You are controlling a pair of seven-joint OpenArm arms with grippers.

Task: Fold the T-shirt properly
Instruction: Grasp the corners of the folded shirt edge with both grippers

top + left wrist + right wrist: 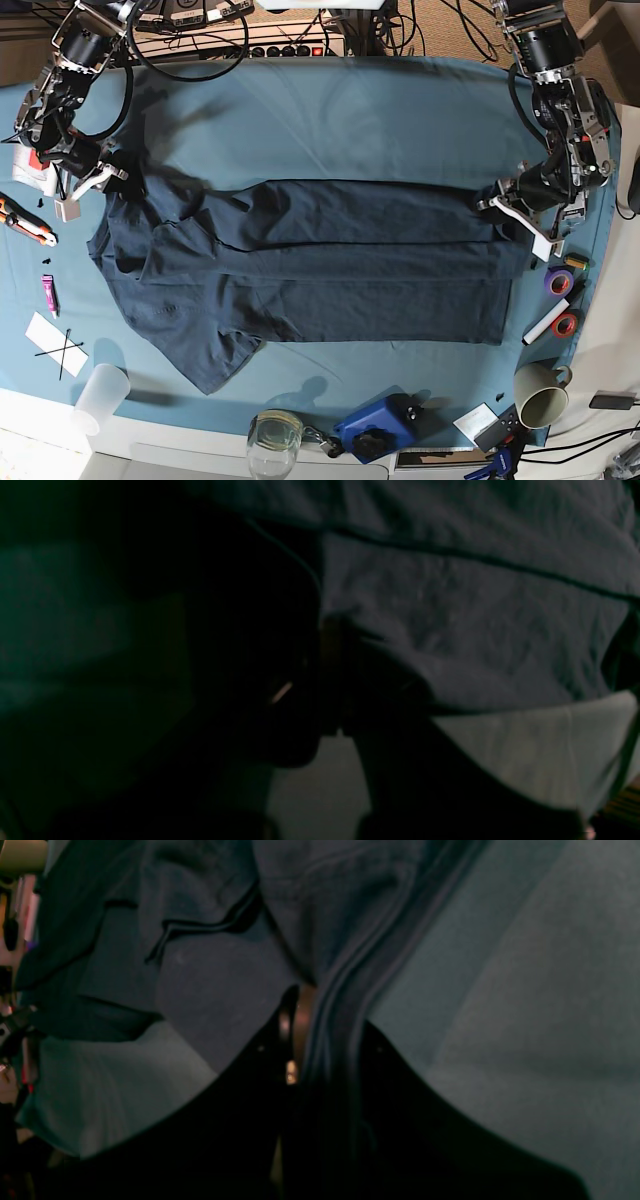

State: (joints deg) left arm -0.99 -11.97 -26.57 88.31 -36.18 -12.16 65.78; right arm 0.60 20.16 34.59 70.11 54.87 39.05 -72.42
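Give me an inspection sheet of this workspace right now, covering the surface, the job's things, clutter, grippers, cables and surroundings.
Surface: teal tablecloth covers the table, with some wrinkles.
Job's things: navy T-shirt lies spread lengthwise, far long edge folded over toward the middle, one sleeve sticking out at the near side.
Clutter: tape rolls, mug, clear plastic cup, glass, blue device, paper marked with a cross, orange-handled tool.
Grippers: left gripper shut on the T-shirt's edge; right gripper shut on the T-shirt at the opposite end.
Cables: bundles and a power strip behind the far edge.
Surroundings: wooden floor beyond the table.
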